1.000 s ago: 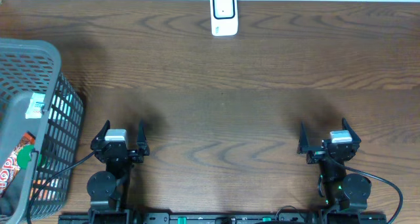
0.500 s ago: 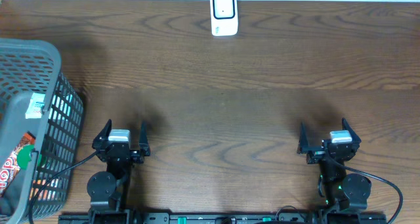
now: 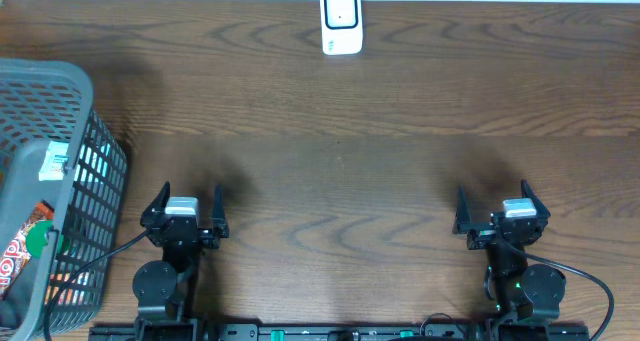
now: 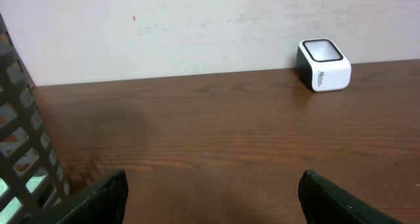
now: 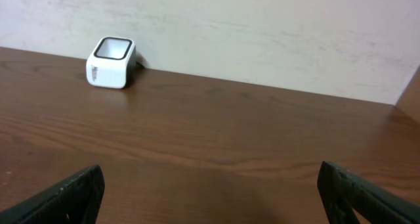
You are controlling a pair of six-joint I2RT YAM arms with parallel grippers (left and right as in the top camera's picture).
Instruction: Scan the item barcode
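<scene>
Even, fairly bright light falls from above; soft dim shadows spread on the bench (image 3: 340,171) past each arm. Wrist views look slightly soft, perhaps with mild bending at the edges.

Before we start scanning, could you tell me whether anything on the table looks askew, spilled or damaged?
Nothing stands out. The white scanner stands upright at the far edge, the grey basket sits at the left with packets inside, and the left gripper and right gripper are open and empty.

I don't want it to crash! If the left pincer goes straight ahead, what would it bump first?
Probably nothing: bare table ahead of the left pincer until the wall. The scanner sits right, basket left.
</scene>
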